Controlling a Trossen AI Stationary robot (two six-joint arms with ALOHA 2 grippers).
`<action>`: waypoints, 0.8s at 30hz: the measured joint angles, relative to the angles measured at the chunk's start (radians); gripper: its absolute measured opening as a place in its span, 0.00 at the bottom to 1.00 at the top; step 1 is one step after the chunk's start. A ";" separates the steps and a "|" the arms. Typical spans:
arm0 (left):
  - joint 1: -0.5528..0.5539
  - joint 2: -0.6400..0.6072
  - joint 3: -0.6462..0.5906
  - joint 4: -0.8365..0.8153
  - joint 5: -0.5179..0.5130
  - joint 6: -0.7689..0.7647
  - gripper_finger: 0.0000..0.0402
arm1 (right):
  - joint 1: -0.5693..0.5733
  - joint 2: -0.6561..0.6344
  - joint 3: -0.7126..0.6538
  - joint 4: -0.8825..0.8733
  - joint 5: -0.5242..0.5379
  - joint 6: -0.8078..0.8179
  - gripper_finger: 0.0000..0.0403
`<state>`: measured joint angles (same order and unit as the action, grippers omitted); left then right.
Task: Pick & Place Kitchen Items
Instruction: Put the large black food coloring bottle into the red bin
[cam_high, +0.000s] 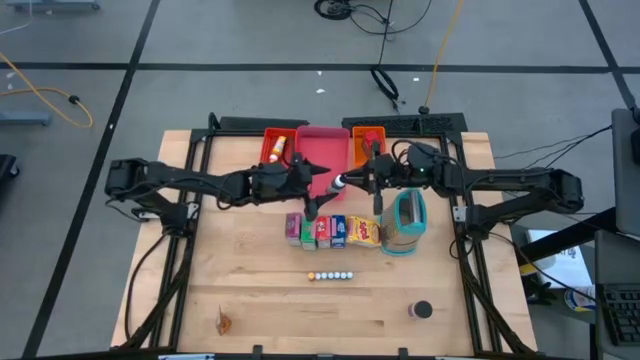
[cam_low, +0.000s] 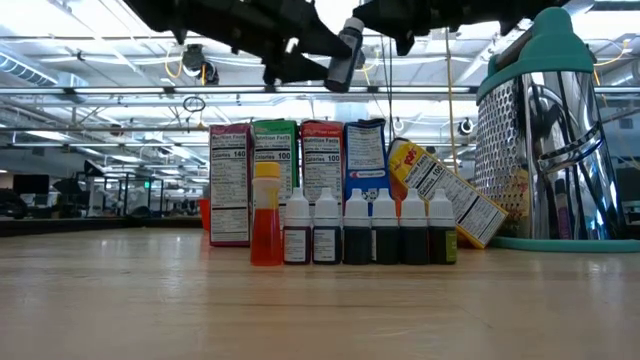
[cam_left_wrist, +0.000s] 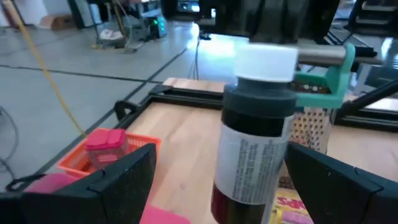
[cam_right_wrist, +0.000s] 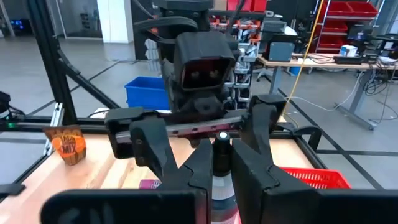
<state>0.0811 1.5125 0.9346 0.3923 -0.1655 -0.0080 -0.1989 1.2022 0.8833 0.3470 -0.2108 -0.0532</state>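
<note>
A small dark bottle (cam_left_wrist: 249, 143) with a white cap hangs in the air over the far middle of the table, above a row of food boxes (cam_high: 332, 231). My right gripper (cam_high: 355, 182) reaches in from the table's right and is shut on the bottle. My left gripper (cam_left_wrist: 221, 177) comes from the left and is open. Its two fingers stand on either side of the bottle's body without touching it. A row of tiny bottles (cam_low: 350, 228) stands on the table in front of the boxes. A dark round can (cam_high: 421, 310) sits at the near right. My right gripper pinches the bottle's white cap end (cam_left_wrist: 267, 62) between its two fingers, coming about level from the table's right side. The bottle hangs below the fingers, a little tilted, lifted clear of the table and the boxes.
A teal-and-white grater (cam_high: 405, 222) stands right of the boxes. An orange tray (cam_high: 277, 146), a pink tray (cam_high: 322, 152) and another orange tray (cam_high: 368, 136) line the far edge. A small brown thing (cam_high: 224, 321) lies at the near left, on bare wood.
</note>
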 joint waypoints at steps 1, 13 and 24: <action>0.005 0.012 0.000 0.020 0.017 0.000 0.87 | 0.000 0.009 0.000 0.014 0.000 0.000 0.06; 0.018 0.072 0.000 0.096 0.141 0.001 0.74 | -0.005 0.058 0.005 0.039 0.000 -0.008 0.07; 0.032 0.063 -0.001 0.098 0.174 0.003 0.21 | -0.005 0.057 0.005 0.020 0.000 -0.013 0.08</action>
<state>0.1128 1.5757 0.9340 0.4900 0.0086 -0.0051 -0.2035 1.2594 0.8883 0.3673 -0.2104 -0.0658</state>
